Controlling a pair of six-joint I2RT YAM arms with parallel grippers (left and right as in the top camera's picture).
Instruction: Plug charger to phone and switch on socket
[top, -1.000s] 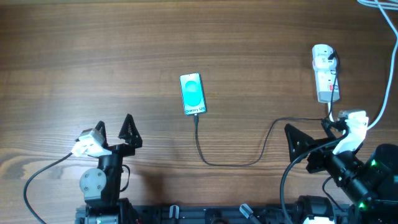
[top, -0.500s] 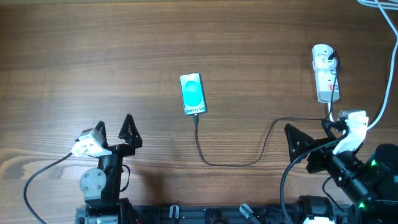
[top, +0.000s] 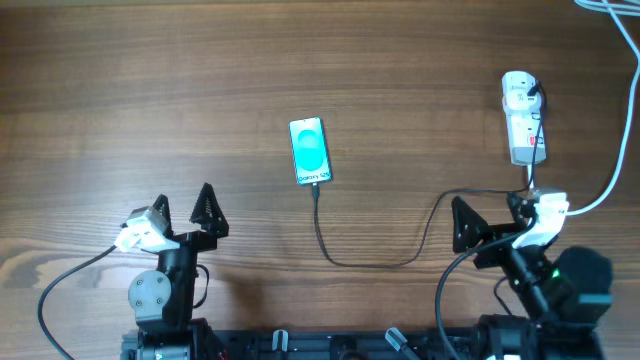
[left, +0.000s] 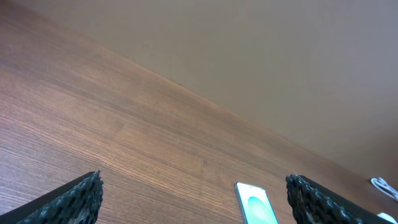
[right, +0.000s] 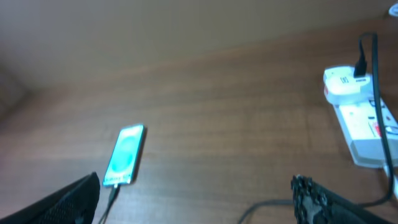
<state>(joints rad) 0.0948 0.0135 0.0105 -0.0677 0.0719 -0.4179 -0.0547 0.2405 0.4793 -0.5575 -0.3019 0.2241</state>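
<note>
Finding a small rectangular smartphone with a bright cyan-blue screen (top: 310, 151) lying flat, face up, near the middle of a brown wood-grain table (top: 150, 80). Tracing a thin black charger cable (top: 370, 262) leaving the smartphone's near end, apparently seated in the port though too small to confirm, sagging in a loop toward the robot and climbing away to the right. Spotting a white elongated power strip (top: 523, 118) lying at the far right, well apart from the smartphone, carrying a black plug (top: 537, 97) at its far end, with a thick white cord (top: 622, 140) curving along the table's right edge. Keeping the left gripper (top: 182, 197) spread wide over bare wood at the near left, gripping nothing. Keeping the right gripper (top: 488, 208) spread wide too, hovering on the near side of the power strip, pinching nothing, with the charger cable passing just beyond its fingertips.
</note>
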